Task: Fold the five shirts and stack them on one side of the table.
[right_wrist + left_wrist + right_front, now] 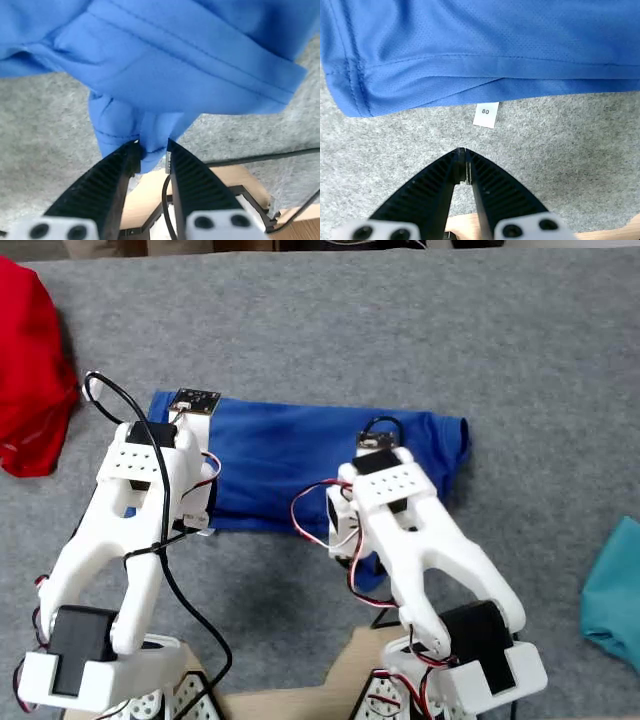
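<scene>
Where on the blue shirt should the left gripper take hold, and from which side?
Probably the near hem of the blue shirt, beside the white tag, coming in from the robot's side: that folded edge lies flat on the mat, facing the shut left gripper.

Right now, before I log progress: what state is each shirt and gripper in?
blue shirt, lying flat, folded over, no edge pinched yet
red shirt, crumpled, not folded
teal shirt, bunched, not folded
left gripper, shut, empty
right gripper, part open around blue shirt
</scene>
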`<action>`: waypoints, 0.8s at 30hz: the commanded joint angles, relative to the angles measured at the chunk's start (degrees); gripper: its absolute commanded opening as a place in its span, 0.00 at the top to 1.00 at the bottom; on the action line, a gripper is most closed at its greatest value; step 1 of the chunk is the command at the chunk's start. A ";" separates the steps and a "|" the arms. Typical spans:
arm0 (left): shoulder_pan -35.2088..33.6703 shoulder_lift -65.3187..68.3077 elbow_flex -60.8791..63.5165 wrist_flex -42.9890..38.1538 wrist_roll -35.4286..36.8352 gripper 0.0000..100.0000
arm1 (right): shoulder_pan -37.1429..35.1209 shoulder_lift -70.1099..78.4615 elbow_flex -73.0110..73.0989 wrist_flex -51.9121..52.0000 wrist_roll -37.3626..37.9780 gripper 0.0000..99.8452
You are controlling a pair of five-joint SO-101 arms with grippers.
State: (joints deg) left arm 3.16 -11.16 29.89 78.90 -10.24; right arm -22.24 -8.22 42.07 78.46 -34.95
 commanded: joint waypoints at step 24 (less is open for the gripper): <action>0.44 -2.15 0.09 -0.26 -0.18 0.98 | 26.33 -2.24 0.04 5.54 5.71 0.99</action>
State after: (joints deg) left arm 3.16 -11.16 29.89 78.90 -10.24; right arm -0.70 -8.22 42.15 83.12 -31.16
